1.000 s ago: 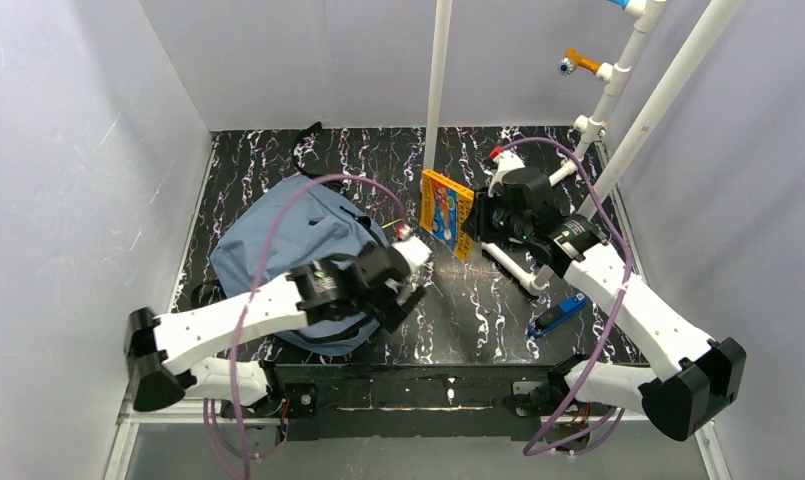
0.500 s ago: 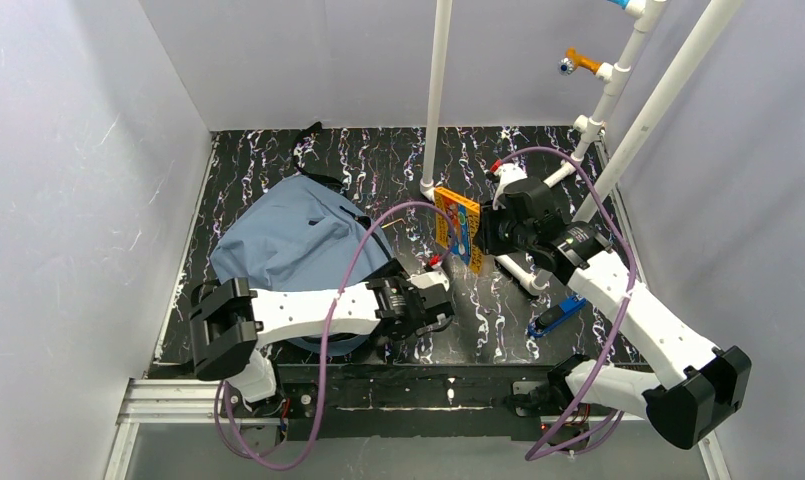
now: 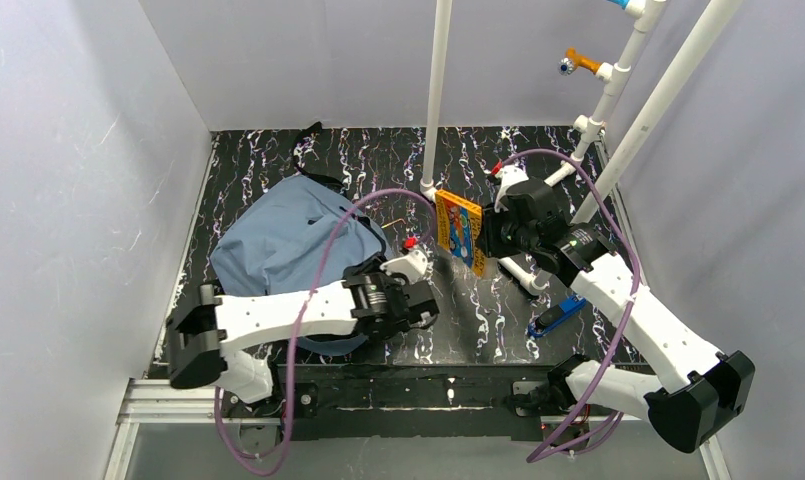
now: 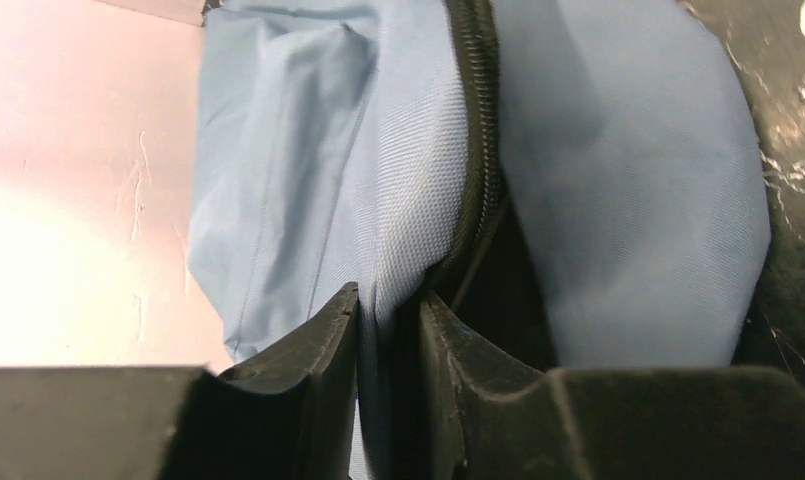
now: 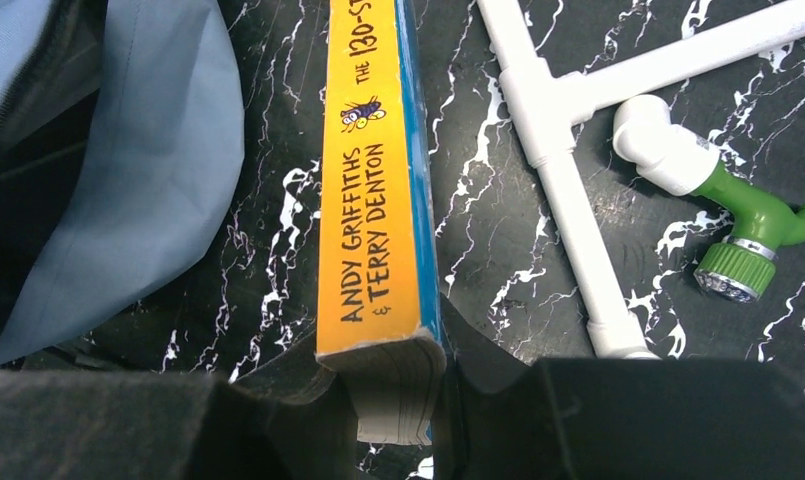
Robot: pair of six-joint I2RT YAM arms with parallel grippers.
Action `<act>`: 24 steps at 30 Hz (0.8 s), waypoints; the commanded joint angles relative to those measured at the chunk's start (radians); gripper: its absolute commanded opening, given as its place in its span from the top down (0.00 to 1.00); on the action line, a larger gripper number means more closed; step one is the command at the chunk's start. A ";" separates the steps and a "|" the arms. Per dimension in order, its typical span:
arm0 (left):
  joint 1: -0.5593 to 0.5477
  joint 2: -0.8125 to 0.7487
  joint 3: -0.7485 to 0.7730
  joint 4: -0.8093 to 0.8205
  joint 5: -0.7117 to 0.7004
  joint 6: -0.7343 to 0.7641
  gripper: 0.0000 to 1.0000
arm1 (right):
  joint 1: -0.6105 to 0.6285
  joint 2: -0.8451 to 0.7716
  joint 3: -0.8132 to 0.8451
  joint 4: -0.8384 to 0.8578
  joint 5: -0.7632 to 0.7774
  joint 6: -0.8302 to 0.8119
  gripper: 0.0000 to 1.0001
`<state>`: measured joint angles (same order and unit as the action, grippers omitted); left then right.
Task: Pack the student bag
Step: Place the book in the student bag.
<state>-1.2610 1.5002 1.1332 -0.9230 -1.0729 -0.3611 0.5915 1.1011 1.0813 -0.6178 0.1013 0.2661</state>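
The student bag (image 3: 278,240) lies on the black marbled table (image 3: 478,310) at the left centre of the overhead view; its lower edge shows below the left arm. The left gripper (image 4: 388,305) is clamped on the bag: at the bottom centre of the left wrist view its 2 fingers (image 4: 308,370) pinch a fold of slate-blue fabric just beside the black zipper (image 4: 483,150). Right of the zipper the opening shows dark lining, and the interior is too dark to make out. The right gripper (image 5: 393,365) grasps a book (image 5: 373,200) by its lower end at the bottom centre of the right wrist view. The yellow spine faces the camera and reads "ANDY GRIFFITHS & TERRY DENTON"; the title is cut off by the top edge of the frame. In the overhead view the book is held on edge near the frame centre, close to the right side of the bag but not touching it. Whether the book rests on the table cannot be determined. A white pipe (image 5: 558,150) with a green fitting (image 5: 753,215) lies on the table right of the book. A small blue and black item (image 3: 556,315) lies at the lower right of the overhead view; its type cannot be determined.
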 commanded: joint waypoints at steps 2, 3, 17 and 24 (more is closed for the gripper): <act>0.007 -0.246 0.034 -0.018 -0.132 -0.062 0.80 | -0.005 -0.020 0.054 0.065 -0.105 0.004 0.99; 0.014 -0.290 0.034 -0.006 -0.121 -0.065 0.83 | -0.004 -0.010 0.059 0.062 -0.139 0.009 0.99; 0.337 -0.708 -0.090 0.392 0.461 0.140 1.00 | -0.007 0.112 -0.065 0.523 -1.090 0.659 0.99; 0.339 -0.635 -0.009 0.391 0.525 0.237 1.00 | 0.051 0.170 -0.205 0.747 -1.149 0.864 0.99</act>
<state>-0.9241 0.8661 1.0492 -0.6174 -0.6247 -0.1993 0.6010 1.2560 0.8768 -0.1364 -0.8894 0.9401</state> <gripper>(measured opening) 0.074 0.327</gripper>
